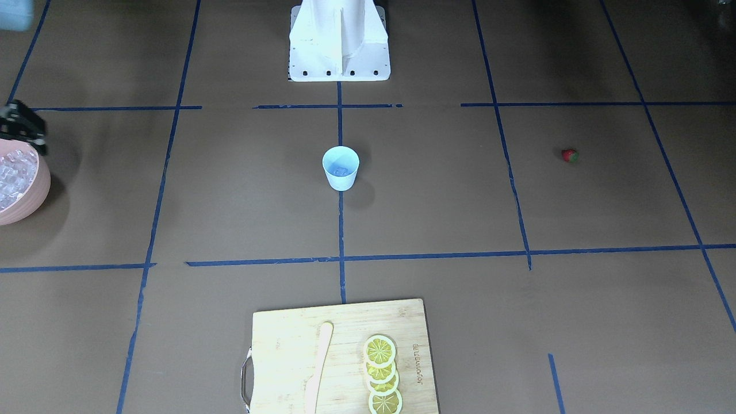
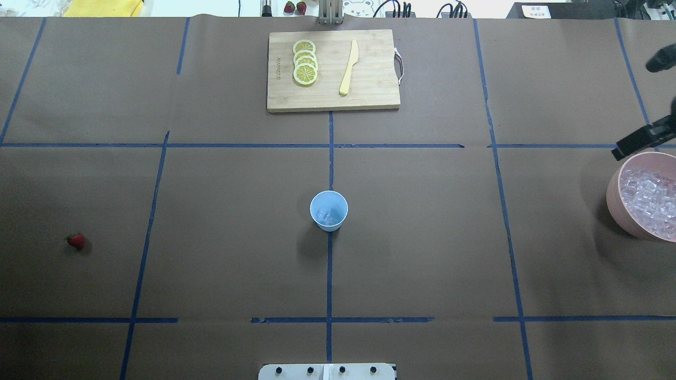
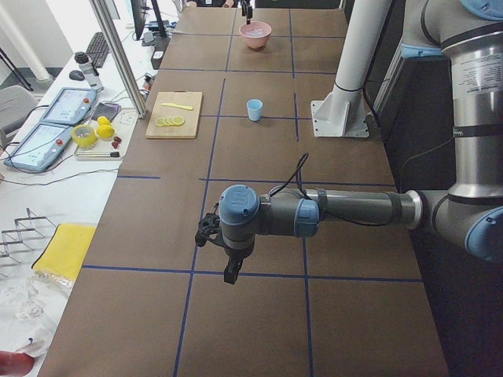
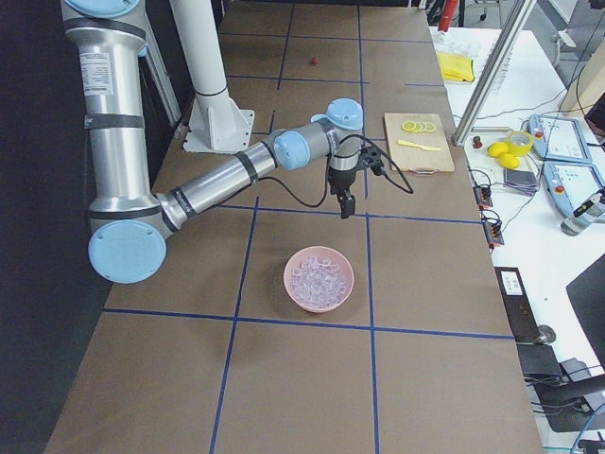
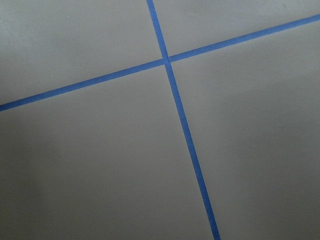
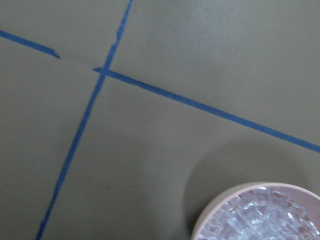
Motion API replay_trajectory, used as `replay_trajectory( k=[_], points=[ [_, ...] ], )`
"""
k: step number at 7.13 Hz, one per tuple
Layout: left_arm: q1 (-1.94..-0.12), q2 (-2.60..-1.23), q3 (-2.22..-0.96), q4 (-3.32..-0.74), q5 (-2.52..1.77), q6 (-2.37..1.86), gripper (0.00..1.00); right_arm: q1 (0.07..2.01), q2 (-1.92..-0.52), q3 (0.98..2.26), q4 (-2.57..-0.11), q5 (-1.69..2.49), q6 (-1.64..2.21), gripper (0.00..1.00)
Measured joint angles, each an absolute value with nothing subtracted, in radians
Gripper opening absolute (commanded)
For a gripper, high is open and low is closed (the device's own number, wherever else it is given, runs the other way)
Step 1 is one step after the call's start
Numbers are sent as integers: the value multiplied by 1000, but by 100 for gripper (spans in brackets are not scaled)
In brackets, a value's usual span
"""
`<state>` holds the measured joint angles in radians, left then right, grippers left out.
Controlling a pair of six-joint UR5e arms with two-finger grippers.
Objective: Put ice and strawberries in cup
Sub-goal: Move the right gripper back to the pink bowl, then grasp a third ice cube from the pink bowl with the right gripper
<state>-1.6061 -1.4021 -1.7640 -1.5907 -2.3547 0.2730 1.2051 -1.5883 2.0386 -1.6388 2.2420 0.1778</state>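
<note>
The light-blue cup (image 2: 328,211) stands upright at the table's middle, with an ice cube inside; it also shows in the front view (image 1: 340,168). The ice (image 2: 649,198) fills a pink bowl (image 2: 615,198) at the right edge. The red strawberry (image 2: 76,240) lies alone far left. My right gripper (image 2: 640,140) hangs just past the bowl's far rim, above the table; I cannot tell if it is open. My left gripper (image 3: 229,271) hangs low over bare table at the left end, seen only in the left side view; its state is unclear.
A wooden cutting board (image 2: 369,89) with lemon slices (image 2: 305,62) and a wooden knife (image 2: 348,67) lies at the far middle edge. The robot's white base (image 1: 339,40) stands in front of the cup. Blue tape lines grid the brown table.
</note>
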Motion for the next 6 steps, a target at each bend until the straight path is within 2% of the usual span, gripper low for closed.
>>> replay_trajectory(
  k=[2,4,6],
  points=[
    [-1606,-1402,-1764,-1591,-2355,273,100,1255,-1739,1960,-1413,2268,152,95],
    [-1606,-1401,-1766,-1591,-2362,273,100,1256,-1772,1822,-1152,2267,301,92],
    [-1606,-1398,-1769,-1591,-2376,273,100,1230,-1790,1743,-988,2248,432,90]
  ],
)
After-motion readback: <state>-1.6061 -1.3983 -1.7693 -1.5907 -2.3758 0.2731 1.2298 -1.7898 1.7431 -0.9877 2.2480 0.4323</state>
